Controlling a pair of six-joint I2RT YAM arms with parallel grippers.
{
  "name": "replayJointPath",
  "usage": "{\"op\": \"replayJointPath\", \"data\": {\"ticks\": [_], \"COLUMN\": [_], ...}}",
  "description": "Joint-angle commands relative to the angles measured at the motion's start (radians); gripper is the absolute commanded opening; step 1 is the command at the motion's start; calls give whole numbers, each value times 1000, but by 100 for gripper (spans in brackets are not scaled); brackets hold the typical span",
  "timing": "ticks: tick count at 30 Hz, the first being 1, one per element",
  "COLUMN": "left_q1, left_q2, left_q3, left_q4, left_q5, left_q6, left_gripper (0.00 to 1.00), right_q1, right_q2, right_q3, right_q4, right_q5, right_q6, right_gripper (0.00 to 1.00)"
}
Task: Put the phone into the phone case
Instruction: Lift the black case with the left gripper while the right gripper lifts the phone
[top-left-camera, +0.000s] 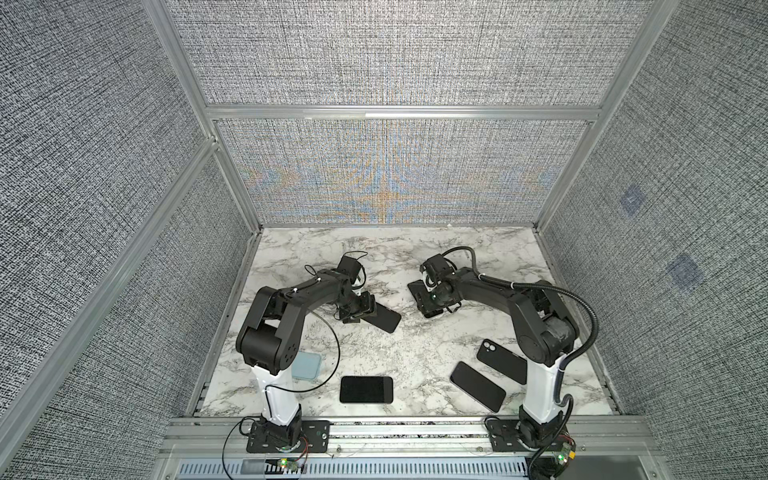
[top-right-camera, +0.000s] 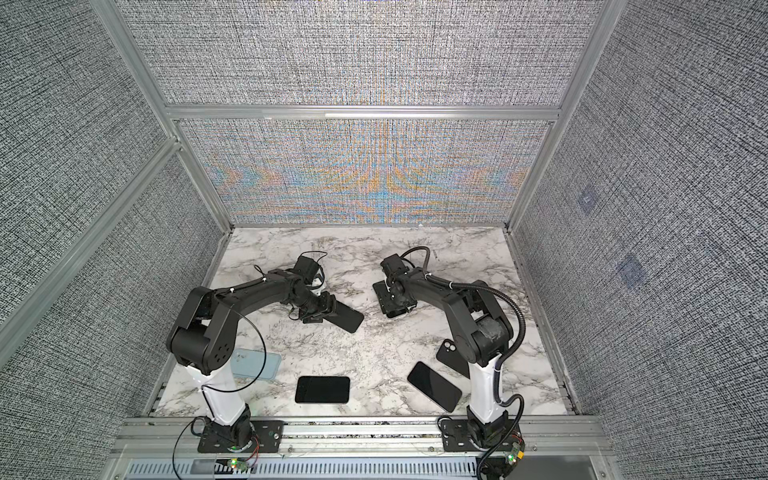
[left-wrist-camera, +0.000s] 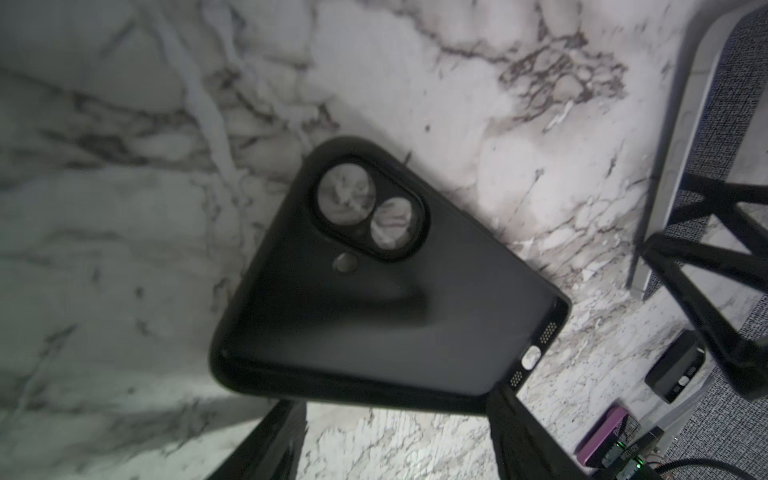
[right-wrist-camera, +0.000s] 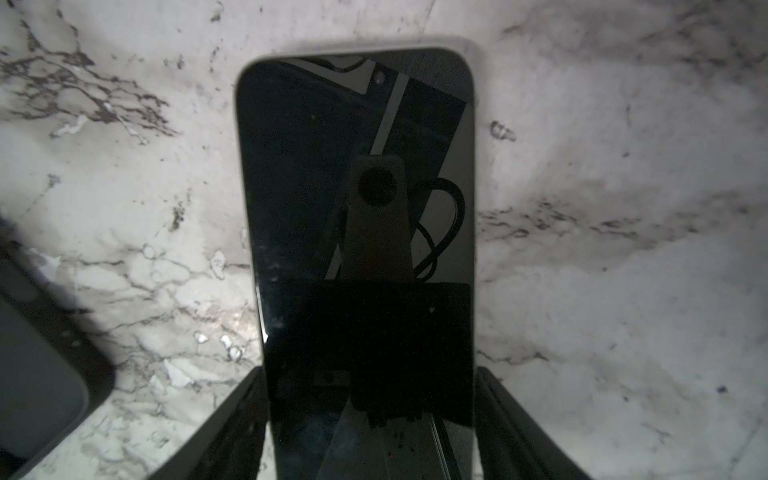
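A black phone case lies flat on the marble table, left of the middle. Marble shows through its camera cut-outs in the left wrist view. My left gripper stands open at one of the case's long sides, its fingers near that edge. The phone, screen up and mirroring the wrist camera, lies under my right gripper. Both fingers press on the phone's long sides. Only a corner of the phone shows in the top views.
A black phone lies near the front edge, with two more dark phones by the right arm's base. A light blue case sits beside the left arm's base. Panel walls close in three sides.
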Motion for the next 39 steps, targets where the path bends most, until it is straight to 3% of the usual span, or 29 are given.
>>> {"op": "replayJointPath", "data": {"ticks": [1,13,21,30,39], "left_q1": [2,7,14,52,51], "left_q2": [34,167,169,13,3], "left_q3": [42,191,210,59,1], "left_q4": [-3,-20,-27,70,223], "left_q5": [-15,-2,19,186,334], "left_q6": [38,78,94,72,-5], "left_gripper": [71,71,71,71,60], "right_q1": [1,1,1,1,33], "right_q2": [-6,-47,-60,-79,-102], "right_q3": [-11,-65,-80,-64,-72], "right_q4": [-25,-36,-36,-25,6], "right_q5": [2,19,20,7,-10], "right_q6": [21,69,62,41,27], "right_gripper": [63,62,61,60,59]}}
